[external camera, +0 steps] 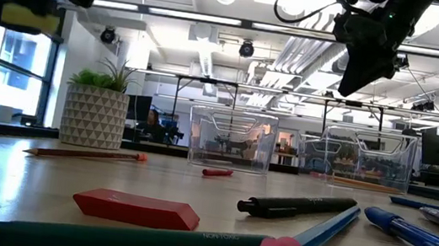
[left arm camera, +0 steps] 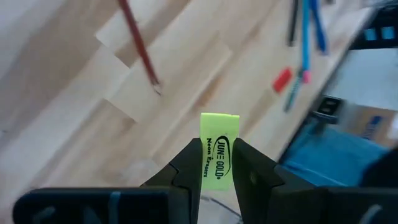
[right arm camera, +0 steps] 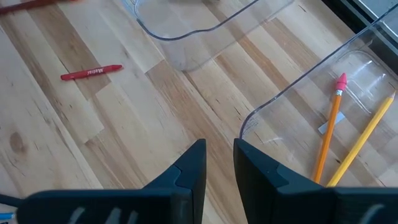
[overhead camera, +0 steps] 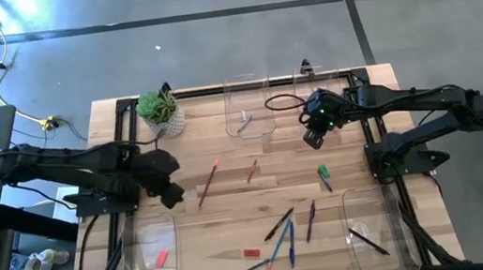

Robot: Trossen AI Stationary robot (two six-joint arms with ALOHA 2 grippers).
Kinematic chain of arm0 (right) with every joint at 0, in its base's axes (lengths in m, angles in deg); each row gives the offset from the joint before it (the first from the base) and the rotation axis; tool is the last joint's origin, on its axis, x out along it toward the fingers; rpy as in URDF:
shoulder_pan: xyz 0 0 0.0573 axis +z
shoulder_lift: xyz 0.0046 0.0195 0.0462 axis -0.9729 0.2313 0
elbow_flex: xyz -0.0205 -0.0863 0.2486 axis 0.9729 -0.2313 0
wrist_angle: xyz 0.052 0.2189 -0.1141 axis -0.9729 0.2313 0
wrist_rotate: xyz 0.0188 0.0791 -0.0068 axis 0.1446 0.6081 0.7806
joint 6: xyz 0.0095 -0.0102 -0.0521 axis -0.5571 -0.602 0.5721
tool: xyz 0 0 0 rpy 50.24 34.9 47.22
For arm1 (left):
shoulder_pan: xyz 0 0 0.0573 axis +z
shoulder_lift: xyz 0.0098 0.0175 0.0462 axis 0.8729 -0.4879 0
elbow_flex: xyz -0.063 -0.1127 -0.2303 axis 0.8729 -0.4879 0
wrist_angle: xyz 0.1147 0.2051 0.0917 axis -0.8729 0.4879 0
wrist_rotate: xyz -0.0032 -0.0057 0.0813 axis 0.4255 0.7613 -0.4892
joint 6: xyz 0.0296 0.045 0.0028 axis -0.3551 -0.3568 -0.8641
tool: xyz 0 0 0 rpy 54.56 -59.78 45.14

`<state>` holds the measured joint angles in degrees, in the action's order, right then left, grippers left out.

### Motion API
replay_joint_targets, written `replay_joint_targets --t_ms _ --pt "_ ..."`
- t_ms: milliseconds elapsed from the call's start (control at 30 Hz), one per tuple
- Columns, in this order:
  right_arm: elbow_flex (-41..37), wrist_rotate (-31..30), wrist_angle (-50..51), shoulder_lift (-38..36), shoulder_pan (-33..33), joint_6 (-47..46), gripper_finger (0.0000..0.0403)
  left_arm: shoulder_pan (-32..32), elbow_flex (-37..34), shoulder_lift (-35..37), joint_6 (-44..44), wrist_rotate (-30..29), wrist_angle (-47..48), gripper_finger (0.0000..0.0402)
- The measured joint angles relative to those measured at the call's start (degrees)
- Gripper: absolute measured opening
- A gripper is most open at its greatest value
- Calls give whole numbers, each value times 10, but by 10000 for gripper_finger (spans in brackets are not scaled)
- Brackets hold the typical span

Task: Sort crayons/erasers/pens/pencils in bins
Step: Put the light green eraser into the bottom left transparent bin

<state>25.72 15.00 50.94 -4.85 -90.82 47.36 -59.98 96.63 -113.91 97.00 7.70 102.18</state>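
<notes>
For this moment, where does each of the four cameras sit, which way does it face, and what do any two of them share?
High view: overhead, looking straight down; both arms, the left gripper and right gripper show.
Low view: at table height, looking level across; a red eraser lies near, arms enter from above.
Left wrist view: past its own fingers, shut on a yellow-green eraser.
Right wrist view: past its empty fingers onto a bin holding two pencils.
Shared: the red eraser also shows in the high and left wrist views.

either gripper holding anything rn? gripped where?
Left gripper pinches a neon yellow-green eraser block by its lower half, the upper end sticking out. Right gripper holds nothing.
</notes>
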Motion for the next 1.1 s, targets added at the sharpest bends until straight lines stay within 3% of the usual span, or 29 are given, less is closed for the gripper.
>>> replay_joint_targets --t_ms 200,400,800,1100 --pt "0 0 -2 0 0 0 73 -2 24 55 15 71 44 62" --pt "0 0 -3 0 0 -13 73 -31 65 72 52 71 113 62" --pt "0 0 -4 0 0 -23 73 -220 27 39 187 -4 138 62" --pt "0 0 -4 0 0 -39 73 -357 12 -5 321 -47 103 62"
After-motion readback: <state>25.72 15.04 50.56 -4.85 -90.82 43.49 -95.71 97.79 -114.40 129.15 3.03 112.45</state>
